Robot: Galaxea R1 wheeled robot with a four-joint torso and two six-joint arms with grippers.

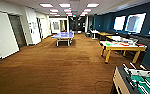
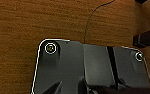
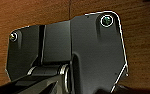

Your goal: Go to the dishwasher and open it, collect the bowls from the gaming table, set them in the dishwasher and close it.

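While the gaming table (image 1: 121, 46) is standing ahead right, colourful things are lying along its tabletop. I cannot tell either tool's state.

no readable text, labels or signs

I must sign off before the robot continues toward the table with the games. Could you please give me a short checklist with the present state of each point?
1. Gaming table in sight, ahead on the right: ok.
2. Brown floor between robot and that table free of obstacles: ok.
3. Table-football table close at the near right, needs margin: not ok.
4. Thin cable lying on the floor beside it: not ok.
5. Bowls located on the gaming table: cannot tell, only coloured items visible.
6. Hands free to pick up: cannot tell.
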